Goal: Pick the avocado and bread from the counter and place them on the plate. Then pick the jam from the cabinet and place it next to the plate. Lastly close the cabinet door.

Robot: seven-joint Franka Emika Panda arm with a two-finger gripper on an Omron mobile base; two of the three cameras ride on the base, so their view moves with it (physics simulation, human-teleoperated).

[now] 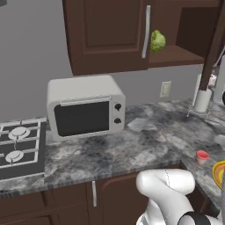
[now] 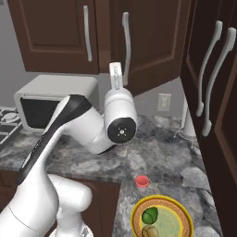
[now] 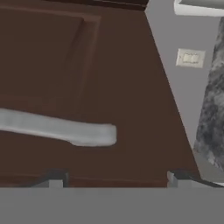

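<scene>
The dark green avocado (image 2: 150, 215) and brown bread (image 2: 149, 231) are seen on the orange-rimmed plate (image 2: 181, 214), the red jam (image 2: 141, 181) is set just beside it on the grey counter (image 2: 157, 152), and the brown cabinet door (image 2: 152, 41) is swung open.

**Surface and Material Findings**

My camera faces the cabinet door (image 3: 87, 78): dark brown wood, matt, with a smooth recessed panel. Its handle (image 3: 61, 127) reads as brushed silver metal, satin rather than mirror-bright. The counter (image 1: 145, 140) is grey marbled stone, mottled, with a low sheen. The microwave (image 1: 85, 107) has a pale, matt casing and a dark glossy door pane. The stove (image 1: 19, 147) shows pale grates and burners over a black cooktop. The plate (image 2: 183, 220) looks glazed ceramic, with an orange-yellow rim. The avocado (image 2: 150, 215) on it is glossy dark green; the bread (image 2: 149, 231) is dull golden-brown. The jam (image 2: 141, 181) appears smooth red. My arm's shell (image 2: 88, 127) is glossy white plastic.
</scene>
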